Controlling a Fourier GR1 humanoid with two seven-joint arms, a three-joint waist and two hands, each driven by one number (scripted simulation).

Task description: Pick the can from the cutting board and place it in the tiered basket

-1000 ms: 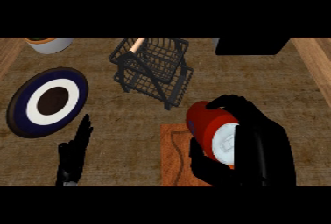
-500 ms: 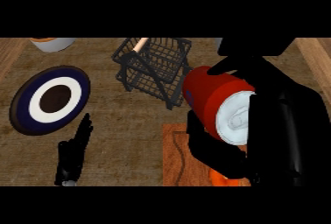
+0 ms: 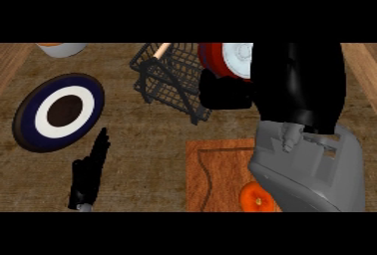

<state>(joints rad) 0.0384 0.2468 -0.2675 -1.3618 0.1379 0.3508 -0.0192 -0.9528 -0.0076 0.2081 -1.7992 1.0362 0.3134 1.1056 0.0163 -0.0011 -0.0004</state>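
Note:
The red can (image 3: 225,61) with a white end is held high by my right hand (image 3: 294,79), whose fingers curl round it, right beside the black wire tiered basket (image 3: 171,79) near the back of the counter. The can's right part is hidden by the hand. The wooden cutting board (image 3: 217,174) lies at the front with no can on it, partly covered by my grey right forearm. My left hand (image 3: 88,172) rests open at the front left with fingers straight.
A dark blue and white plate (image 3: 59,112) lies at the left. An orange fruit (image 3: 258,198) sits on the board's front edge. A white bowl (image 3: 63,48) shows at the back left. Wooden edges border both sides.
My right hand has carried the can up and away from the board toward the basket. The forearm now covers much of the board. The left hand has not moved.

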